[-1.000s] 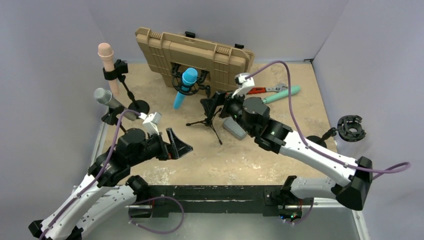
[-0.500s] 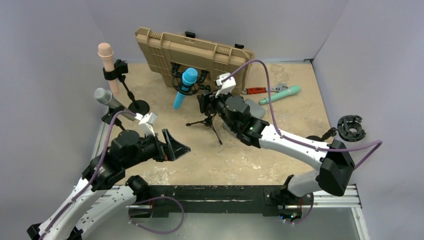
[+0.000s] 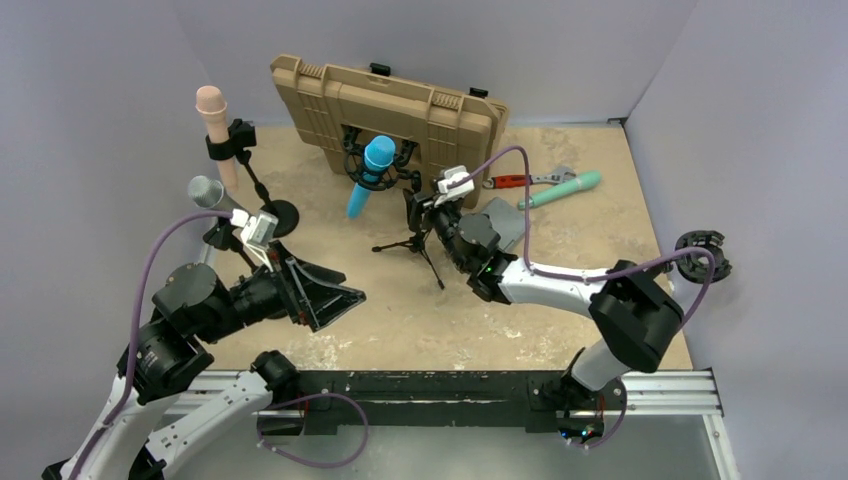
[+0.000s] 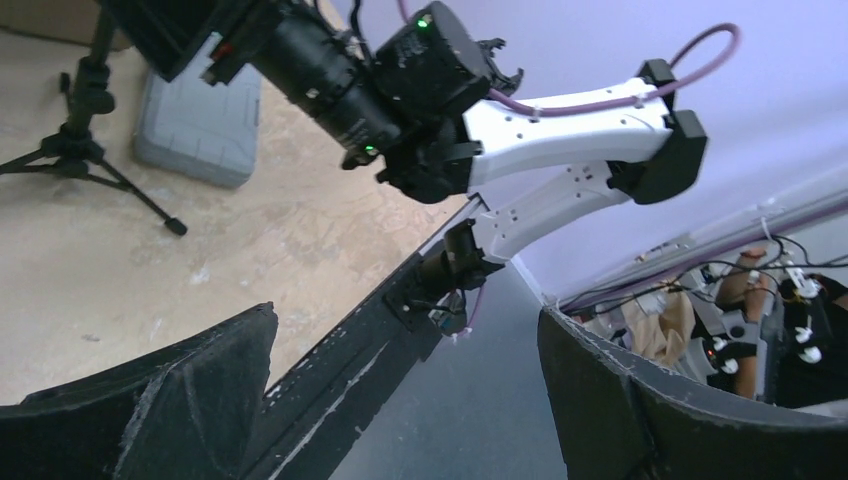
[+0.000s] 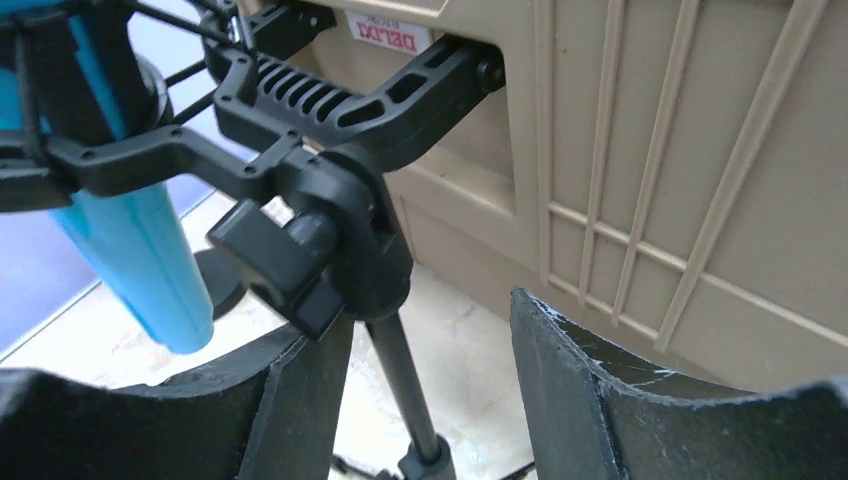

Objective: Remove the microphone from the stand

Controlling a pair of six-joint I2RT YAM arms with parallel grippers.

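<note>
The tan case (image 3: 400, 105) stands at twelve o'clock close behind the stand (image 5: 400, 390), with a grey box (image 3: 508, 220) at my three. My right gripper (image 5: 420, 335) has its jaws apart around the stand's pole. The blue microphone (image 5: 130, 250) sits in its mount at ten o'clock. My left gripper (image 4: 405, 330) gapes wide at seven

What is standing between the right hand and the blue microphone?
The black tripod stand's pole is inside the right hand; its knob joint and the black shock-mount cradle lie between that hand and the blue plastic microphone.
</note>
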